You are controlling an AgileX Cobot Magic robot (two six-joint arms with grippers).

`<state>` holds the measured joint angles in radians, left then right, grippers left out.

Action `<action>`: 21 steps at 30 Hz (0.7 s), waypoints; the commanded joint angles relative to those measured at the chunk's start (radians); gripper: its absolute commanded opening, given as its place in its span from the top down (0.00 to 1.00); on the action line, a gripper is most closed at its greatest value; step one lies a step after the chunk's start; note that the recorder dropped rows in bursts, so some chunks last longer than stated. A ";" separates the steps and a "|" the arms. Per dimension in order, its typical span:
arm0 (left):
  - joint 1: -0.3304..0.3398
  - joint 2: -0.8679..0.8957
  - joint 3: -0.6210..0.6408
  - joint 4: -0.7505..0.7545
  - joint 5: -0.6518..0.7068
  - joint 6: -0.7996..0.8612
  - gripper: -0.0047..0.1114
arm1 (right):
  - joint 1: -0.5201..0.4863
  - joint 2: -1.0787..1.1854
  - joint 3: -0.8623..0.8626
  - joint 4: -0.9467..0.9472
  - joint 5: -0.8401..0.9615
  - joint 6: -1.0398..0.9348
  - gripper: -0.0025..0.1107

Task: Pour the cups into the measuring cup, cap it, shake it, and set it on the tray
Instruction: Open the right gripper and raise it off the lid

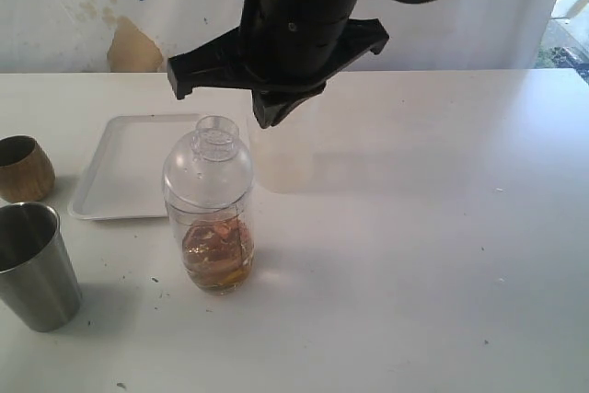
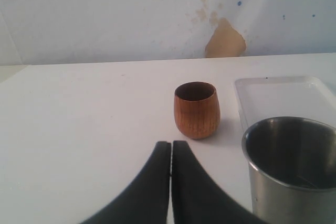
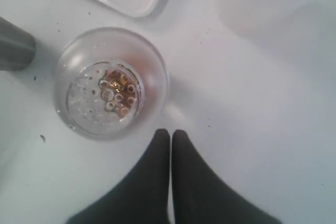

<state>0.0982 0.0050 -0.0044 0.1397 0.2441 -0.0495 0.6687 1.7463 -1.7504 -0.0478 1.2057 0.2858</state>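
Note:
The measuring cup [image 1: 210, 227] stands upright in the middle of the table, brown liquid in its bottom and a clear domed cap [image 1: 216, 142] on top. Seen from above in the right wrist view, the measuring cup [image 3: 111, 95] lies just beyond my right gripper [image 3: 170, 132], which is shut, empty and apart from it. In the exterior view that right gripper [image 1: 273, 115] hangs just above and to the right of the cap. The brown wooden cup [image 2: 196, 109] and the steel tumbler [image 2: 291, 166] stand ahead of my shut, empty left gripper [image 2: 171, 142]. The white tray [image 1: 120, 172] lies behind the measuring cup.
A frosted translucent cup [image 1: 290, 149] stands faintly visible to the right of the tray, under the right arm. The wooden cup [image 1: 23, 167] and steel tumbler [image 1: 35, 264] stand at the table's left edge. A stained wall rises behind the table.

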 commanded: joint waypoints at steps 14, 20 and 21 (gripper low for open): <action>0.000 -0.005 0.004 -0.004 -0.004 0.002 0.95 | 0.000 0.044 0.047 0.048 -0.113 0.033 0.98; 0.000 -0.005 0.004 -0.004 -0.004 0.002 0.95 | 0.000 0.052 0.047 0.065 -0.151 0.033 0.98; 0.000 -0.005 0.004 -0.004 -0.004 0.002 0.95 | 0.000 0.052 0.047 0.082 -0.159 0.033 0.98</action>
<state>0.0982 0.0050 -0.0044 0.1397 0.2441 -0.0495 0.6687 1.8030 -1.7087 0.0083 1.0741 0.3136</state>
